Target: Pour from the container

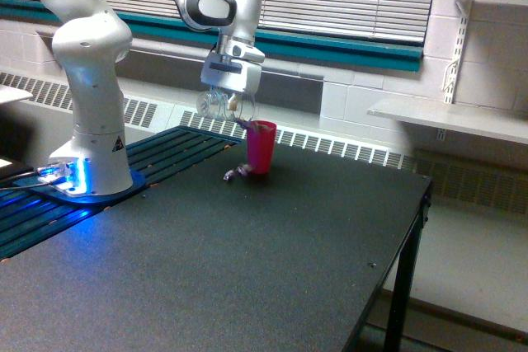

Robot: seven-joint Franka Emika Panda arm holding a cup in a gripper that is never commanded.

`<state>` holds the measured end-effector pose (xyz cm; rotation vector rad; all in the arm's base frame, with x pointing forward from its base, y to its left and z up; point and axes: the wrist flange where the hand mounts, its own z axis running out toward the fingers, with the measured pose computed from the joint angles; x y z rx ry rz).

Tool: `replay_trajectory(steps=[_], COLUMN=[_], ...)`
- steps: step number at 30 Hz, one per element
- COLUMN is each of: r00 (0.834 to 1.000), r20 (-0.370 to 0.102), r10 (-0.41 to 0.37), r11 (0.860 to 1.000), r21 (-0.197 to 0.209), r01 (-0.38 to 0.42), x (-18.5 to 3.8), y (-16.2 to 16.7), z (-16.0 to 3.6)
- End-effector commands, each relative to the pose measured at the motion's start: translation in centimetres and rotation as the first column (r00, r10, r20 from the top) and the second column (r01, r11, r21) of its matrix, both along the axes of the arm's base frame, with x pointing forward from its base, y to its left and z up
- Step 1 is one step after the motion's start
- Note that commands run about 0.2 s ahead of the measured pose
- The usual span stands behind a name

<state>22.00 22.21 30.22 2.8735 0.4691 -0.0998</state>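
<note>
The clear plastic container (220, 104) hangs tipped over in the air, its mouth turned toward the exterior view's right. My gripper (228, 95) is shut on it, just left of and above the red cup (261, 147). A dark candy (241, 124) shows at the red cup's rim. Two more wrapped candies lie on the black table (247, 261) at the foot of the red cup, on its left. The container looks nearly empty.
The robot's white base (89, 146) stands at the exterior view's left on a slatted dark panel (165, 150). The table's right edge (417, 204) drops off to the floor. A grey shelf (450, 117) is on the wall at the right.
</note>
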Motion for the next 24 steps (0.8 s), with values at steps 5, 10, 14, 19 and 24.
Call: replay_trajectory(steps=[5, 10, 14, 19, 24], r00=[1.0, 1.0, 1.0, 1.0, 1.0], r20=[0.001, 0.0, 0.0, 0.002, 0.003], r10=[0.026, 0.027, 0.029, 0.029, 0.03], r11=[1.0, 1.0, 0.999, 0.999, 0.999], r21=[-0.013, -0.014, -0.016, -0.016, -0.017], r01=[-0.026, -0.027, -0.029, -0.029, -0.029], x=[0.28, 0.33, 0.38, 0.48, 0.54], y=[0.52, 0.72, 0.83, 0.98, 1.09], z=[0.17, 0.12, 0.08, 0.18, 0.23])
